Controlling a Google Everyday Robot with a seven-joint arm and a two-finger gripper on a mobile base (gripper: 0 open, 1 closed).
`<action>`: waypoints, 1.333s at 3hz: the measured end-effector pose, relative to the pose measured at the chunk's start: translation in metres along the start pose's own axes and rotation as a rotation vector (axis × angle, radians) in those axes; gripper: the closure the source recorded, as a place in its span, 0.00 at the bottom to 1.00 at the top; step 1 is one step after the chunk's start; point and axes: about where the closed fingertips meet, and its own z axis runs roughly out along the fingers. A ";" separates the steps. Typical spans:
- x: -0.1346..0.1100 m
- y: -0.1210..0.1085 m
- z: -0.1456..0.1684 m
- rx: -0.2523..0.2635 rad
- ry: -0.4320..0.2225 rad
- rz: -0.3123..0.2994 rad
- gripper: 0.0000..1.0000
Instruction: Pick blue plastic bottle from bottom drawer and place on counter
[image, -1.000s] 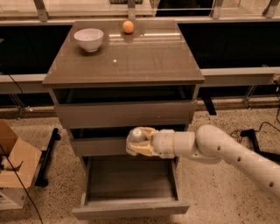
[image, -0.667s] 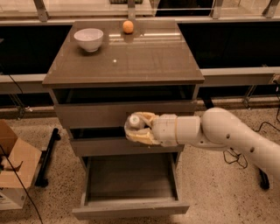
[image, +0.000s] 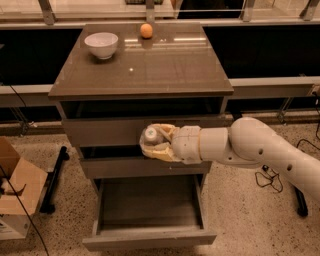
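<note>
My gripper (image: 152, 142) is shut on the blue plastic bottle (image: 150, 135), a small clear bottle whose white cap points toward the camera. It holds the bottle in the air in front of the top drawer, below the counter (image: 150, 65) edge. The bottom drawer (image: 150, 210) is pulled open below the gripper, and the tray floor that shows is bare. My white arm (image: 250, 147) reaches in from the right.
A white bowl (image: 102, 44) and a small orange ball (image: 146, 30) stand at the back of the counter. A cardboard box (image: 15, 185) sits on the floor at the left. Cables lie on the floor at the right.
My gripper has risen with the bottle from just above the bottom drawer to the height of the top drawer front. The drawer has stayed open.
</note>
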 end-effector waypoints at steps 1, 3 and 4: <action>-0.044 -0.007 -0.020 0.032 0.006 -0.126 1.00; -0.150 -0.051 -0.064 0.159 0.005 -0.407 1.00; -0.181 -0.094 -0.070 0.190 0.045 -0.472 1.00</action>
